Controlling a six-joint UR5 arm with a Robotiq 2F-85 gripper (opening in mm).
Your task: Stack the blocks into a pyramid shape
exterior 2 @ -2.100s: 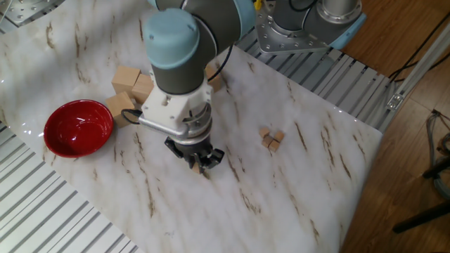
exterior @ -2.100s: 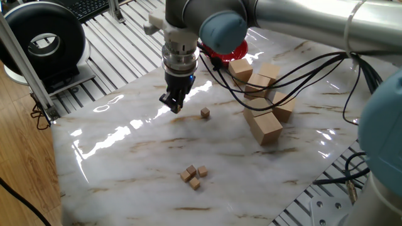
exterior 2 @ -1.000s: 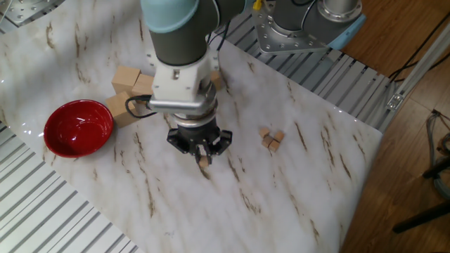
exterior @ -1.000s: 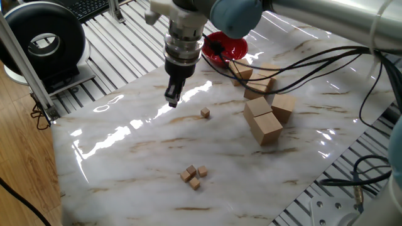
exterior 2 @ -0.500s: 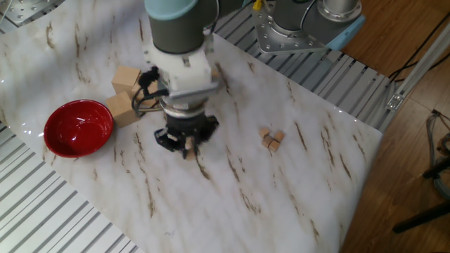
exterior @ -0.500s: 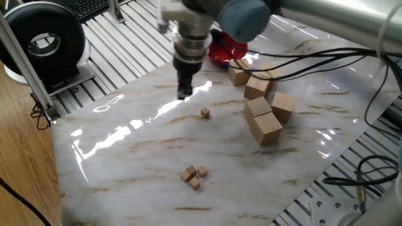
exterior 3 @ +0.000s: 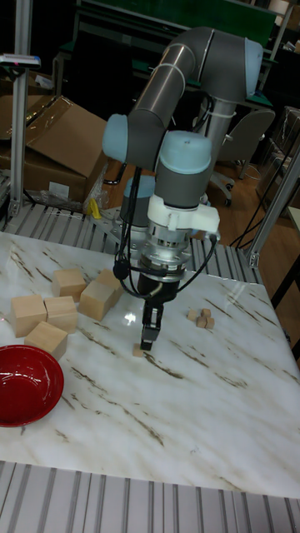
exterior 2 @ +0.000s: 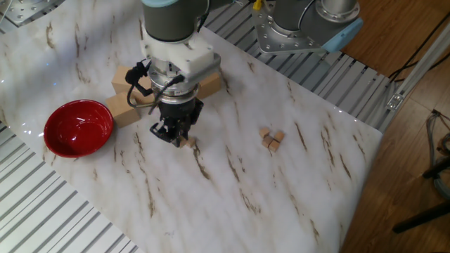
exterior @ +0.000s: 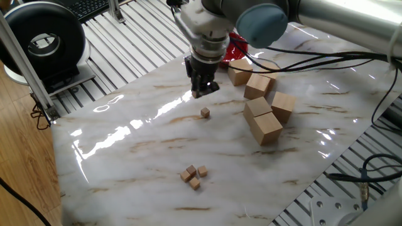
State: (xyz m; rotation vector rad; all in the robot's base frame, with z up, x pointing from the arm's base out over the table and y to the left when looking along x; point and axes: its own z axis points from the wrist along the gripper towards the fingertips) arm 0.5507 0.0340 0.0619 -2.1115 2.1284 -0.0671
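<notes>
One tiny tan block [exterior: 205, 112] lies alone on the marble table, and it also shows as the lone block [exterior 3: 138, 351] in the tall fixed view. Four more tiny blocks [exterior: 194, 175] lie in a loose flat cluster near the front; the same cluster [exterior 2: 271, 138] sits to the right in the other fixed view. No pile stands anywhere. My gripper [exterior: 202, 88] points down just behind the lone block, a little above the table. Its fingertips [exterior 3: 148, 336] hang close beside that block without touching it. The jaws are closed on another tiny block.
Several large pale wooden blocks [exterior: 264, 103] lie to the right of the gripper. A red bowl [exterior 2: 79, 126] sits beyond them near the table edge. Black cables [exterior: 295, 66] from the arm hang over the large blocks. Ribbed metal rails [exterior: 125, 44] border the marble slab.
The gripper has swung from the left of the lone block towards the back right, turning its wrist, and now hangs right behind that block. Only the held tiny block has moved with it.
</notes>
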